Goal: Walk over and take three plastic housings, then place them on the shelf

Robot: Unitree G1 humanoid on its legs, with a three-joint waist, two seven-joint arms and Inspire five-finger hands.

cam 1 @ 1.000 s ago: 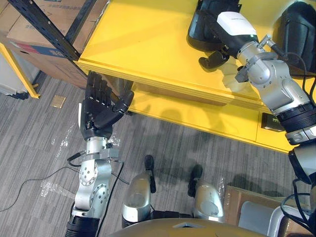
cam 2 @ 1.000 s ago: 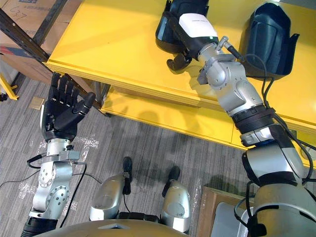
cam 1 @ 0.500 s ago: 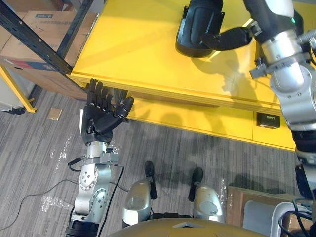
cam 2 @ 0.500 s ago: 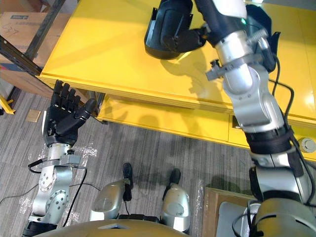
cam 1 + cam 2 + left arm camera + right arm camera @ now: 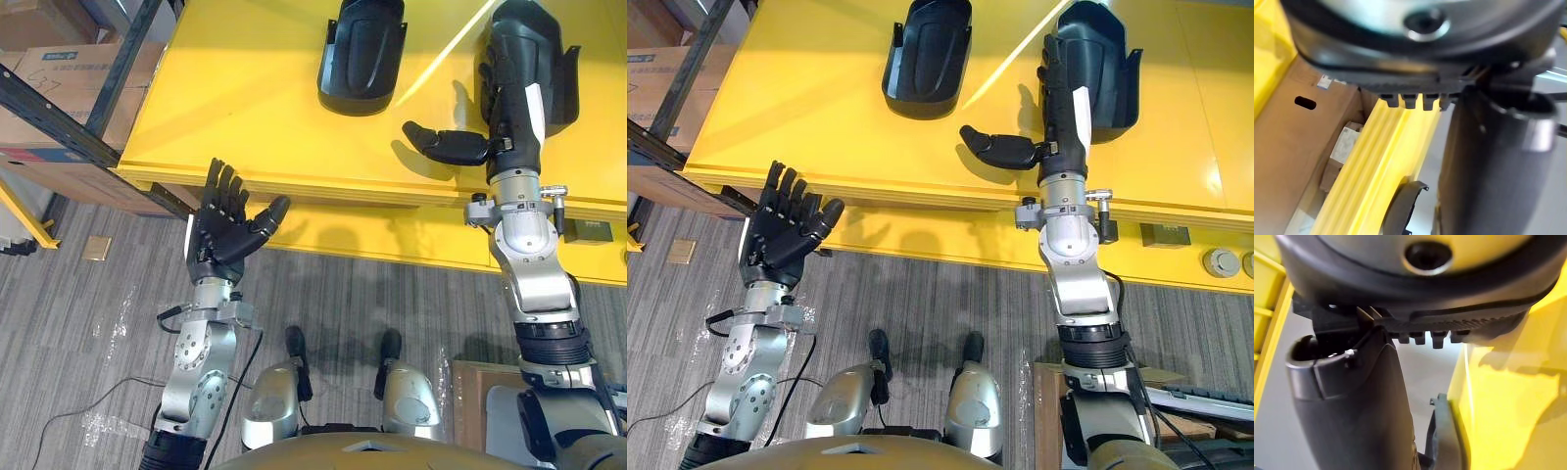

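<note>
Two black plastic housings lie on the yellow shelf top (image 5: pixel 255 108): one (image 5: pixel 361 54) at the back middle, the other (image 5: pixel 549 59) to its right. My right hand (image 5: pixel 514 113) is open, its straight fingers stretched over the near left part of the right housing and its thumb (image 5: pixel 446 145) sticking out to the left above the yellow surface. Whether the fingers touch that housing I cannot tell. My left hand (image 5: pixel 223 227) is open, palm up and fingers spread, just below the shelf's front edge and holding nothing. The right wrist view has a housing's rim (image 5: pixel 1442 435) past the thumb.
A lower yellow shelf (image 5: pixel 392 230) runs under the top one, with a small black box (image 5: pixel 593 230) and round parts (image 5: pixel 1220 262) at its right. Cardboard boxes (image 5: pixel 59 78) sit behind a black rack post (image 5: pixel 73 127) at the left. Another carton (image 5: pixel 480 392) stands on the floor, lower right.
My right hand has let go of the left housing, which now lies alone on the shelf, and has moved right over the other housing. The camera shifted. My left hand moved slightly.
</note>
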